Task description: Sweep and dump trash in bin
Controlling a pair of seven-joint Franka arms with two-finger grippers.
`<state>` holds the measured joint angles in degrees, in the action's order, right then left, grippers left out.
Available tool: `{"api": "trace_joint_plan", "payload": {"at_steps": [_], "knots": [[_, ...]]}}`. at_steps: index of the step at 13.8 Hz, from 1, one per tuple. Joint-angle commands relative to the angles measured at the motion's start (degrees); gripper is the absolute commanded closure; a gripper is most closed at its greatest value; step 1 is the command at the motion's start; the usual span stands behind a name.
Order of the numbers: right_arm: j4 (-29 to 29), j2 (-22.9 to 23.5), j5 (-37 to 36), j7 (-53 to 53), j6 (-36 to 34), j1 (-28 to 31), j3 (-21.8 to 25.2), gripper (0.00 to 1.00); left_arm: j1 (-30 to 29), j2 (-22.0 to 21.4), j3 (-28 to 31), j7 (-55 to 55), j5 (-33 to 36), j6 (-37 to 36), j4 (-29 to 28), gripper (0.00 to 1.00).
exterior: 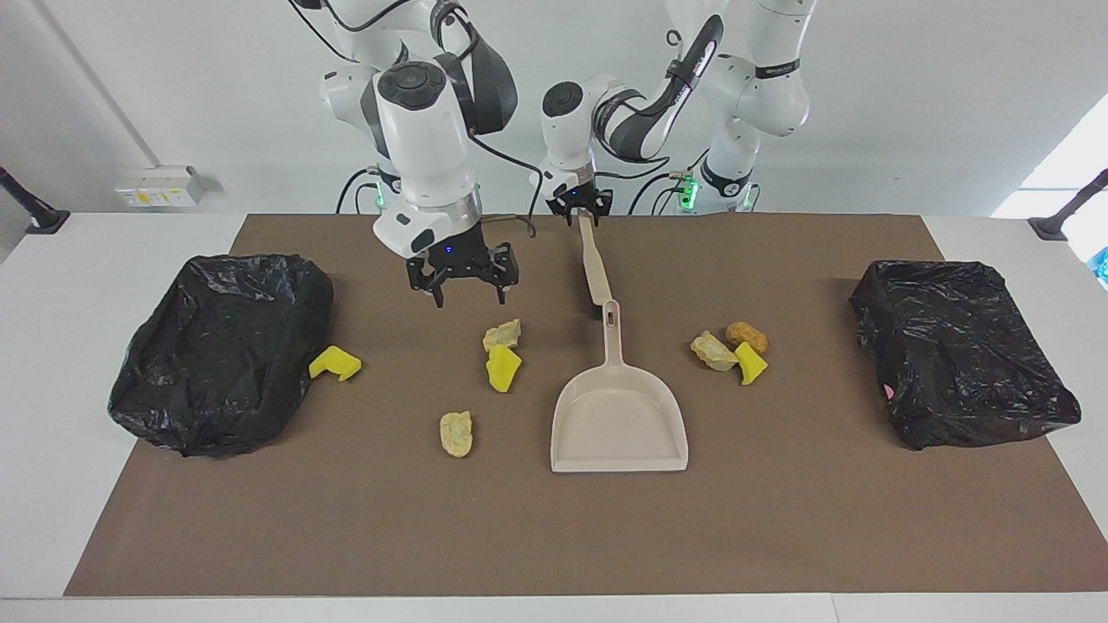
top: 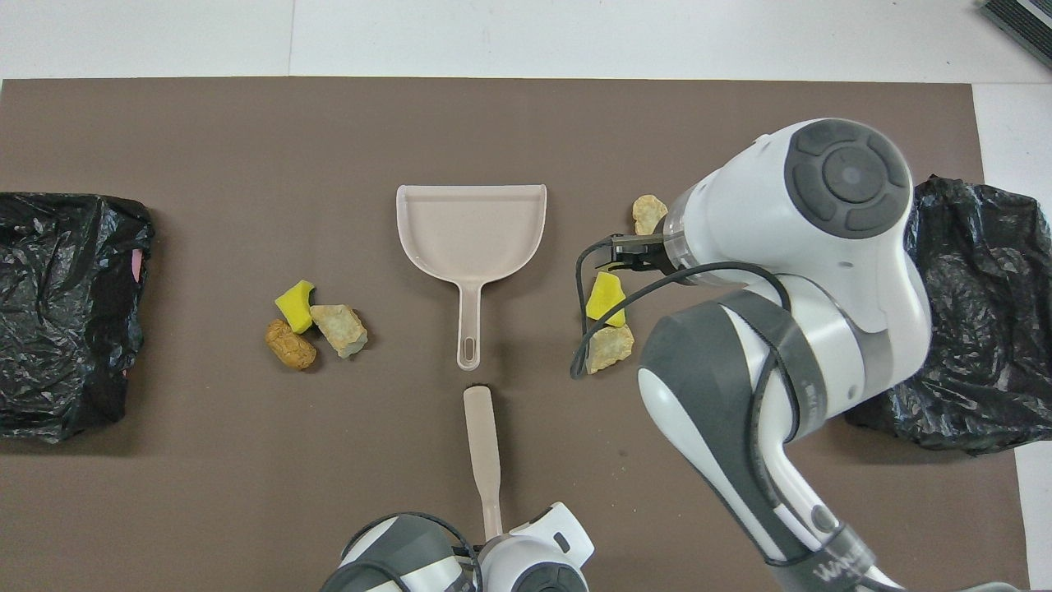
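The dustpan [exterior: 620, 421] lies flat at mid-mat, mouth away from the robots and handle toward them; it serves as the reference for every position below.

The left gripper [exterior: 583, 208] is at the robot end of the brush [exterior: 594, 260], its fingers still about half open, closing about the handle tip; a firm hold cannot be confirmed. The brush lies in line with the dustpan handle, its other end just short of it, so both tools can be reached from the robots' edge.

The right gripper [exterior: 463, 275] hangs with fingers spread wide and nothing between them, over the mat, toward the right arm's end from the dustpan. In my judgement it is positioned to work the nearby scraps or take the dustpan.

The trash [exterior: 504, 367] is all on the mat, none in the pan: three pieces close together toward the left arm's end, four scattered toward the right arm's end, one against a black bin bag [exterior: 221, 350]. A second bag [exterior: 965, 350] sits at the left arm's end.

Sweeping has not begun.
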<state>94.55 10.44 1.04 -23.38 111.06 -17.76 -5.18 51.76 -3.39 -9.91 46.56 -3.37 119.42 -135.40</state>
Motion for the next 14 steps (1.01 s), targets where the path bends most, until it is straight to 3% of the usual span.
{"api": "trace_joint_plan", "payload": {"at_steps": [1,5,7,12,14], "knots": [[-3.23,3.62,0.54,-3.16,1.96,-1.57,0.17,0.00,-2.54,-2.67,-0.11,-2.69,-0.15,-3.32,0.49,1.00],[-3.23,4.42,3.00,-3.25,2.93,-1.39,0.17,0.00,-4.12,-3.72,-0.11,-5.15,-0.24,-4.80,0.75,1.00],[-2.79,4.94,3.53,-3.25,6.35,-1.75,0.17,0.00,-7.02,-5.22,-0.11,-10.06,-0.24,-12.24,0.75,1.00],[-2.61,6.08,5.02,-3.34,7.85,-1.92,0.17,0.00,-19.22,-10.40,-0.11,-19.38,-0.24,-21.50,0.75,1.00],[-2.53,7.05,4.94,-5.87,10.22,-4.63,0.17,0.00,-23.87,-13.12,0.41,-22.11,0.38,-23.01,0.84,1.00]]}}
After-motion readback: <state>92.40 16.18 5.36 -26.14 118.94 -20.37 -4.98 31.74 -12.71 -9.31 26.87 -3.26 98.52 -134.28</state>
